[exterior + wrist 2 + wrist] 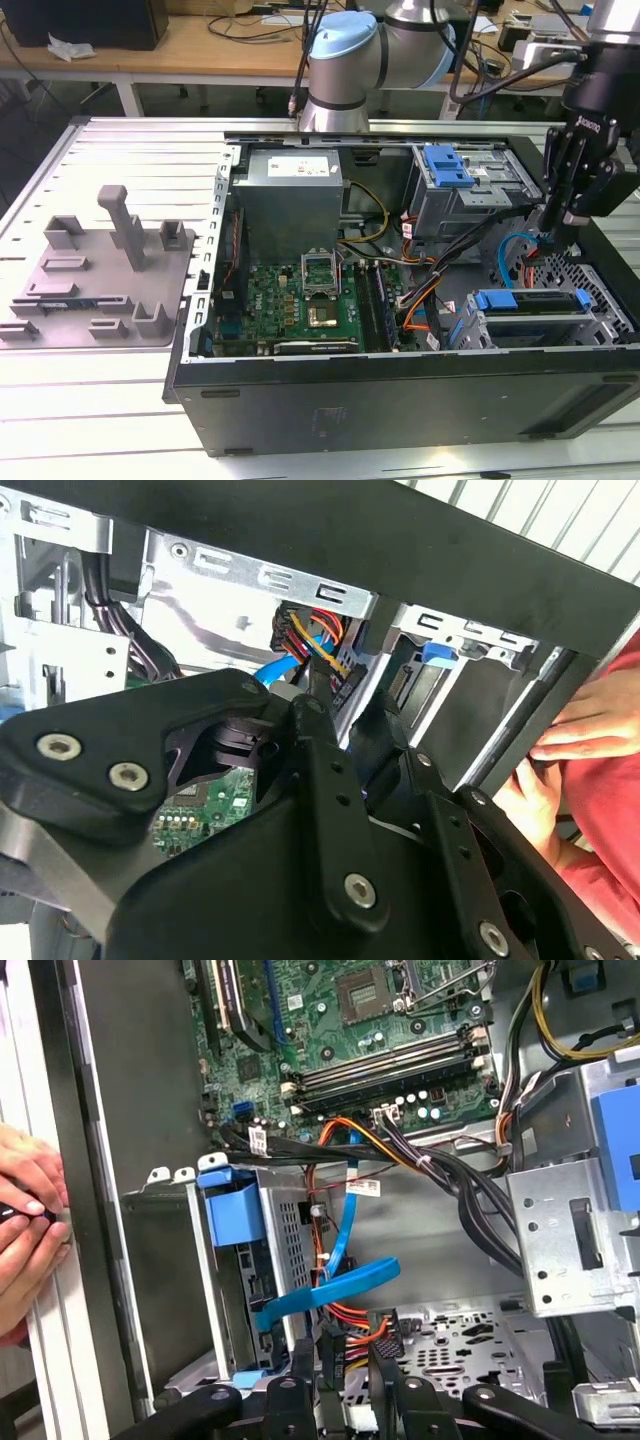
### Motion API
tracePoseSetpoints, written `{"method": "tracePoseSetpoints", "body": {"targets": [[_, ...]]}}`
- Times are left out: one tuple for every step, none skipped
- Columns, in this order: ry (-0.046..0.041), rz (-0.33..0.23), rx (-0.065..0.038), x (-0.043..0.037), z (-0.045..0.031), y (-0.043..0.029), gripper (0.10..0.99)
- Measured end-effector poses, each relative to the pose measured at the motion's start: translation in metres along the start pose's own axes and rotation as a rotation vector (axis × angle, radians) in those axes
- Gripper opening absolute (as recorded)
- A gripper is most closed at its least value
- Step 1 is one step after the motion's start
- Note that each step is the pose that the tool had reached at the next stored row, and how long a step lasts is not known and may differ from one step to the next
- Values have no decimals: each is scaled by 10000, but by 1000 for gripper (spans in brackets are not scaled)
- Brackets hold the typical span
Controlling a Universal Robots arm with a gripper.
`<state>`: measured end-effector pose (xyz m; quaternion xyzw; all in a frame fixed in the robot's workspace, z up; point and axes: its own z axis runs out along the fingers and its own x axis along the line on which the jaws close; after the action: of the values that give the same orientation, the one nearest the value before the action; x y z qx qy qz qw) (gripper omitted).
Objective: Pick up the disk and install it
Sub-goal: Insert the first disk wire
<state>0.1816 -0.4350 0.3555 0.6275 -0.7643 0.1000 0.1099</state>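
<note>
The disk [530,301] sits in the drive cage at the case's front corner on the exterior view's right, its blue carrier showing along the top. The first wrist view shows the same disk [232,1210] edge-on inside the metal cage. My gripper [553,236] reaches down into the case just behind that cage. Its fingers [388,1385] stand close together on a black cable connector [352,1332] with red and orange wires, beside a blue flat cable [330,1288]. In the second wrist view the fingertips [318,695] reach the same wire bundle.
A person's hands [25,1230] hold a small black thing outside the case beside the drive cage. A grey power supply [290,195], the motherboard [300,300] and a second cage with a blue latch [447,165] fill the case. A grey fixture plate [100,270] lies on the exterior view's left.
</note>
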Motion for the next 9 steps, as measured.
{"method": "tracePoseSetpoints", "body": {"targets": [[10,0,2,-10,11,2,353],[18,1,3,-17,15,3,353],[36,2,7,-26,18,4,353],[51,3,10,-31,22,5,353],[69,4,13,-36,26,6,353],[88,4,17,-41,30,7,353],[114,5,22,-46,37,7,353],[128,6,25,-48,41,7,353],[153,7,29,-51,47,7,353]]}}
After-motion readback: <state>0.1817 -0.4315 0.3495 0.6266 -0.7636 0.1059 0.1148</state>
